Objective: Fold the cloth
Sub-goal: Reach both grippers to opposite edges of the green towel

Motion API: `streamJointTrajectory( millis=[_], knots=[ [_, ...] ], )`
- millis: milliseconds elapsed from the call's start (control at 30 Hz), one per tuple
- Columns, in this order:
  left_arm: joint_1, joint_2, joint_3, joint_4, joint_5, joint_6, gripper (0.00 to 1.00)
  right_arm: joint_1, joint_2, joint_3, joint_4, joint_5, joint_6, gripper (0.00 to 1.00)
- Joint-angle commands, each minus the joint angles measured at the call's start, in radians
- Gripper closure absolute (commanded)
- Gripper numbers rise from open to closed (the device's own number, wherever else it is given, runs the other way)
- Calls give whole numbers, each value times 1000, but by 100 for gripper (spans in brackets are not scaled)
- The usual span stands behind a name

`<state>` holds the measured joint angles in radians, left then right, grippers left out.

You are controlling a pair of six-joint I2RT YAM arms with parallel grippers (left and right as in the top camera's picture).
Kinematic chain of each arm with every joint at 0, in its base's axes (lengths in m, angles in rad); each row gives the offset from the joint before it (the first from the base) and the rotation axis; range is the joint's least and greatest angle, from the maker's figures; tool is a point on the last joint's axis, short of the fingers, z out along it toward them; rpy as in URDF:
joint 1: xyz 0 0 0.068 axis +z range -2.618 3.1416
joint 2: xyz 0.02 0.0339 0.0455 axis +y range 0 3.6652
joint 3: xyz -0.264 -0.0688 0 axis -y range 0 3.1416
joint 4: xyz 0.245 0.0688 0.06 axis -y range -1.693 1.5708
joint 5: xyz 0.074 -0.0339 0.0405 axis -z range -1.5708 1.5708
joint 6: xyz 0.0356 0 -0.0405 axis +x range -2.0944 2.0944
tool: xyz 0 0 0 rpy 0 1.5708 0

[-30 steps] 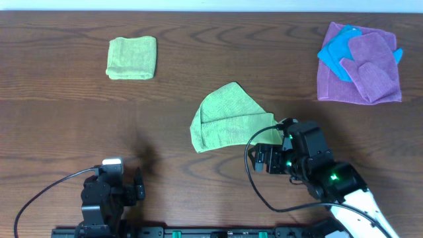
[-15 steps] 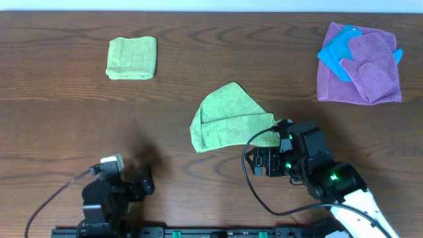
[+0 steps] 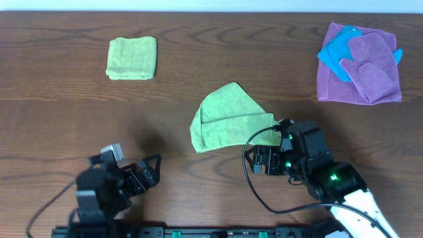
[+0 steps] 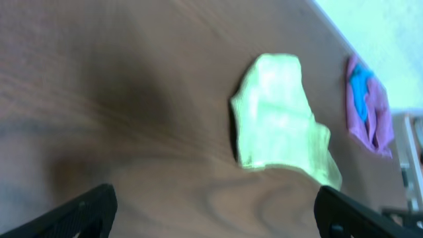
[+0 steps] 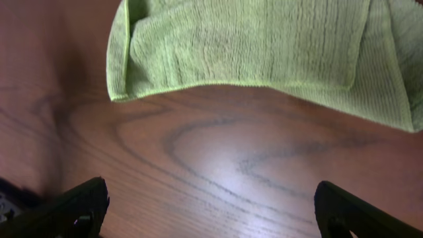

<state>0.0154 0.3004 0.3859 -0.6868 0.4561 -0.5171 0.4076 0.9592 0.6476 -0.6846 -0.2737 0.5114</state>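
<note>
Overhead view: the cloth [image 3: 231, 119], loosely half-folded, lies mid-worktop [image 3: 198, 59]; its near right corner is partly hidden by the right gripper [image 3: 258, 158], whose fingers are spread wide and hold nothing. The left gripper [image 3: 152, 174], likewise released, sits near the near edge, its arm cut off. The left wrist view is blurred. Dark wood-grain surface; a pale wall strip [image 3: 211, 5] borders the far edge.
</note>
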Motion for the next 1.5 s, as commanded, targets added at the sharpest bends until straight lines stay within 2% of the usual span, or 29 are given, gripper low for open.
streamJointTrajectory(
  millis=[0, 67, 133, 233, 300, 400, 467, 600, 667, 733, 833, 1067, 1200, 1233, 1467],
  knots=[
    [-7, 230, 275, -131, -10, 180, 4, -12, -6, 5, 1, 3, 15, 1],
    [-26, 392, 440, -264, -19, 250, 4, -12, -6, 5, 0, 29, 15, 1],
    [-72, 557, 601, -418, -50, 261, 4, -12, -6, 5, 1, 53, 15, 1],
    [-199, 760, 766, -581, -198, 263, 4, -12, -6, 5, 0, 94, 16, 1],
    [-319, 879, 829, -626, -308, 254, 4, -26, -5, 5, 1, 97, 36, 1],
    [-500, 1049, 882, -599, -363, 248, 5, -85, -1, 5, 15, 63, 72, 1],
    [-552, 1144, 889, -572, -410, 229, 5, -154, 10, 5, 77, -14, 35, 1],
    [-555, 1358, 889, -521, -409, 217, 4, -311, 77, 5, 245, -214, -90, 1],
    [-556, 1442, 889, -505, -417, 203, 2, -366, 127, 5, 271, -278, -110, 1],
    [-559, 1518, 889, -497, -430, 136, 3, -404, 184, 5, 273, -349, -129, 1],
    [-565, 1585, 889, -467, -356, 86, 1, -407, 264, 5, 282, -382, -162, 1],
    [-626, 1586, 1001, -449, -343, 79, 4, -406, 307, 5, 330, -381, -212, 1],
    [-666, 1587, 1064, -426, -379, 63, 5, -406, 311, 5, 329, -363, -225, 1],
    [-673, 1595, 1062, -422, -430, 46, 5, -407, 311, 5, 329, -353, -225, 1],
    [-671, 1719, 1063, -438, -486, 32, 4, -407, 311, 5, 330, -343, -240, 1]
  ],
)
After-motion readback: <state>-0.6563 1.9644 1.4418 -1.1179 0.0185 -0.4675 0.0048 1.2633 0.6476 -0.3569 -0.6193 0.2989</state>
